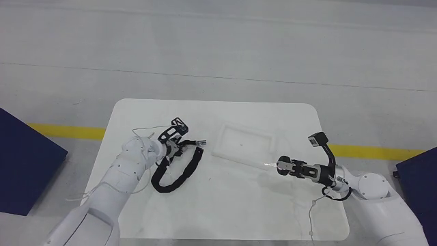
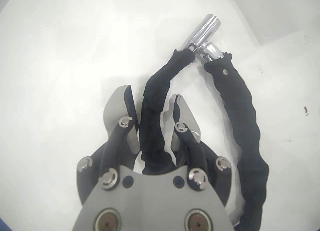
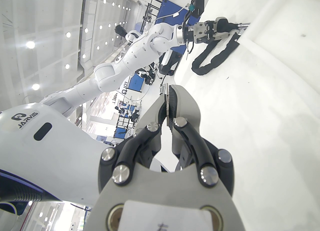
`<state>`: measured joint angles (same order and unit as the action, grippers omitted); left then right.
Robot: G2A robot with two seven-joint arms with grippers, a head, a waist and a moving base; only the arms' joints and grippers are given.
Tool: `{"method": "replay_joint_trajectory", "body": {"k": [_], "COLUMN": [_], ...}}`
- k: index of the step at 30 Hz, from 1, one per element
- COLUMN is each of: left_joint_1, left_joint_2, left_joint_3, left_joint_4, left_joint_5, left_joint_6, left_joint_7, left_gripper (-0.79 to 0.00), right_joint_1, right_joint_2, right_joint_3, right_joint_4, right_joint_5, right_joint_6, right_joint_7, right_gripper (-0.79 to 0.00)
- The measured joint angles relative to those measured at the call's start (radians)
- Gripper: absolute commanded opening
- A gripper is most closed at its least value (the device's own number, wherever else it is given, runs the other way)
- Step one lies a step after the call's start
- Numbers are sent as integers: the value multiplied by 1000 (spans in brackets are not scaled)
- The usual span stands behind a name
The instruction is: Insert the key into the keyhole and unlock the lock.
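Since your right gripper (image 3: 168,97) is pinched shut on the key (image 1: 268,166), blade poking out past the fingertips, that's the arm that has to travel. The key hangs over the right half of the white table (image 1: 307,205), blade roughly flat and aimed across toward the robot's left. The lock cylinder (image 2: 204,32) is well apart from it in that direction, left of centre, at the end of the black-sleeved chain lock (image 2: 240,107). The left gripper (image 2: 153,103) is closing around the sleeve just behind the cylinder, so it's not steadying yet. The cylinder's long axis runs away from the left fingertips, angled out toward the shallow white tray (image 1: 246,127) mid-table, not straight down the key line. The keyhole face is too small to make out; my guess is it's the free chrome end. Expect a yaw correction before you push in.
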<state>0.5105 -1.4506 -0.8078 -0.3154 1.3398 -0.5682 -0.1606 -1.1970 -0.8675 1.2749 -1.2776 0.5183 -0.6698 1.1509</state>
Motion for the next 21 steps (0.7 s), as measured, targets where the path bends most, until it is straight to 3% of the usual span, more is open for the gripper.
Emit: {"method": "replay_joint_trajectory", "body": {"k": [6,9,21], "left_joint_1": [-4,-5,-8], "left_joint_2": [-8,-12,-12], "left_joint_3": [13,19,69], "left_joint_4": [11,16,2], "left_joint_5": [17,27,148], "left_joint_6": [8,21,69], "left_joint_7": [0,-4,70], "left_gripper": [-542,-785,-785], "right_joint_1": [0,0,0], "right_joint_2": [0,0,0], "right_joint_3": [0,0,0], "right_joint_4": [0,0,0], "right_joint_5": [0,0,0], "right_joint_6": [0,0,0], "right_joint_7": [0,0,0], "right_gripper": [-785,-785,-785]}}
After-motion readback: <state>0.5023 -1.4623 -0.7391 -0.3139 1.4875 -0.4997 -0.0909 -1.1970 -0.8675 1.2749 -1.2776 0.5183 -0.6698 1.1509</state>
